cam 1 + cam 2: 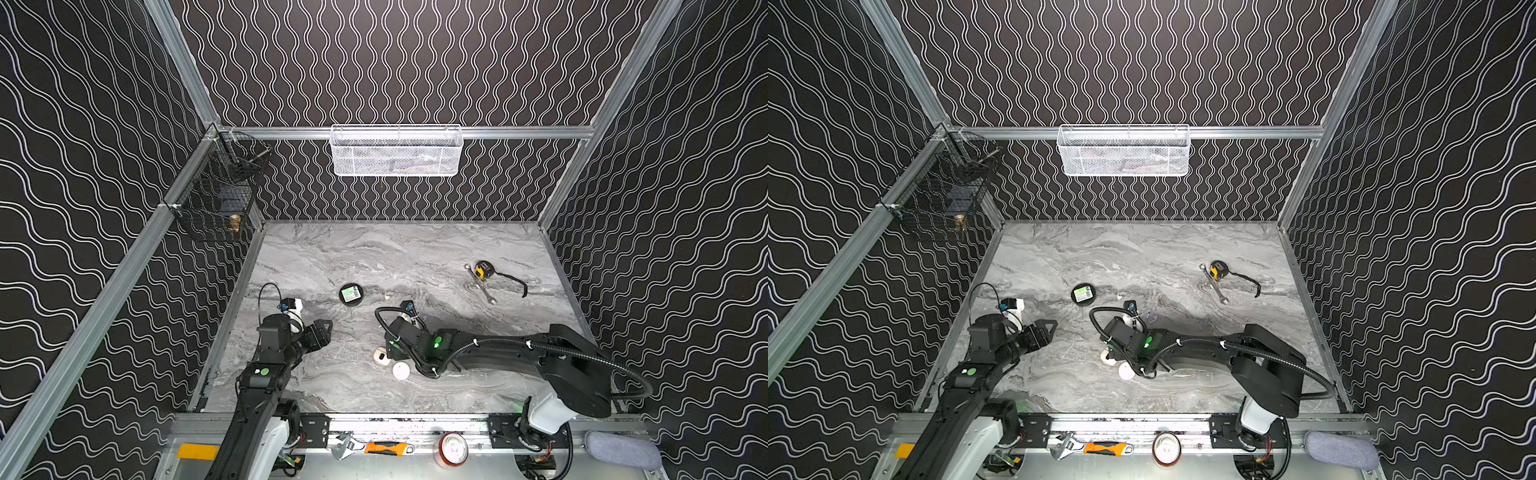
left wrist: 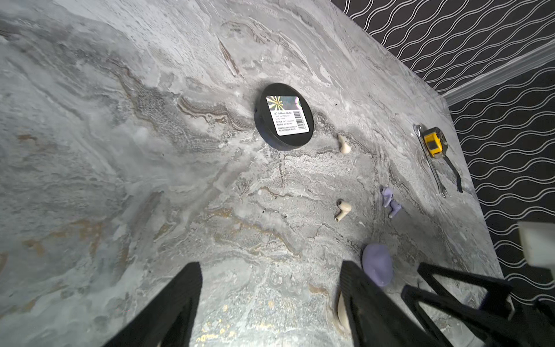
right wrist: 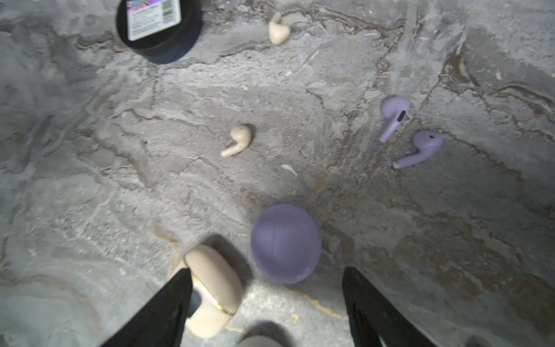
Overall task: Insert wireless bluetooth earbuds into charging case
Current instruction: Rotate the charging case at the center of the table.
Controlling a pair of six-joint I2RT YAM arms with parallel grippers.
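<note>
In the right wrist view two cream earbuds (image 3: 238,141) (image 3: 278,28) and two lilac earbuds (image 3: 393,115) (image 3: 420,148) lie loose on the marble. A shut lilac charging case (image 3: 285,243) sits just ahead of my right gripper (image 3: 267,303), which is open and holds nothing. An open cream case (image 3: 210,288) lies against one of its fingers. A white case (image 1: 401,370) rests beside the right wrist. My left gripper (image 2: 270,300) hovers open and empty to the left, its finger partly hiding the cream case (image 2: 342,312).
A black round tin with a label (image 1: 351,294) lies behind the earbuds. A yellow tape measure (image 1: 483,269) and a wrench (image 1: 484,289) lie at the back right. Wire baskets hang on the back wall (image 1: 397,151) and the left rail (image 1: 216,199).
</note>
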